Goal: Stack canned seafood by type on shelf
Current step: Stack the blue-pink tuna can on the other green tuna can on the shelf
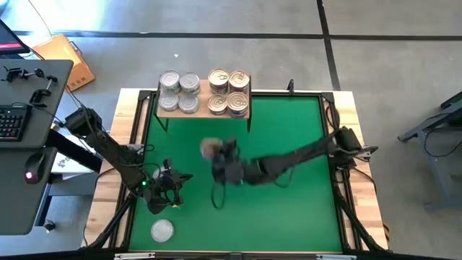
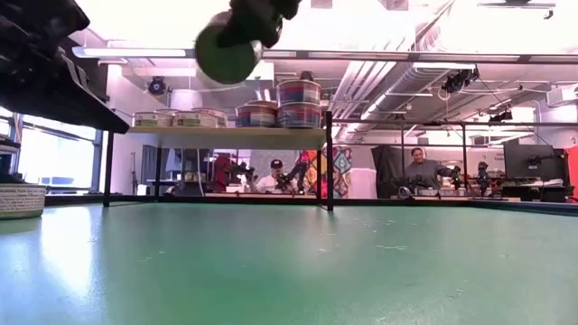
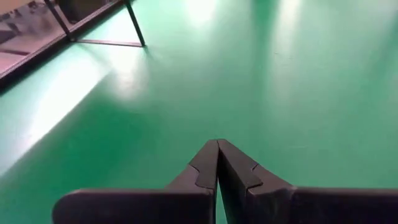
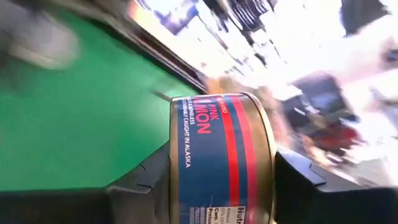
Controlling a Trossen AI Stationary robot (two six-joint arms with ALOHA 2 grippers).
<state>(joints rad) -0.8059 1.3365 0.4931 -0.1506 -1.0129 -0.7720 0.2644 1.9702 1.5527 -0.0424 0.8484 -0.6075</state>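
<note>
The shelf (image 1: pixel 203 96) stands at the mat's far edge. On it are silver-lidded cans (image 1: pixel 179 92) to the left and gold-lidded cans (image 1: pixel 228 91) to the right; in the low view the right-hand gold ones (image 2: pixel 299 102) are stacked two high. My right gripper (image 1: pixel 216 153) hangs over the middle of the mat, shut on a blue-and-red salmon can (image 4: pixel 217 155), which shows high up in the low view (image 2: pixel 226 50). My left gripper (image 3: pixel 217 146) is shut and empty above the mat's near left. A lone silver can (image 1: pixel 162 231) rests on its base near the front edge. My right gripper pinches the salmon can between its two fingers, one on each flat end, by the rim (image 4: pixel 175 180). The label band faces the wrist camera with its writing turned sideways. The can is lifted clear, well above the mat.
The green mat (image 1: pixel 289 144) has free room on its right half. The shelf's black legs (image 3: pixel 134 25) stand near the mat's far edge. A desk with a keyboard (image 1: pixel 11 123) is off the table's left side. People sit in the room behind (image 2: pixel 424 167).
</note>
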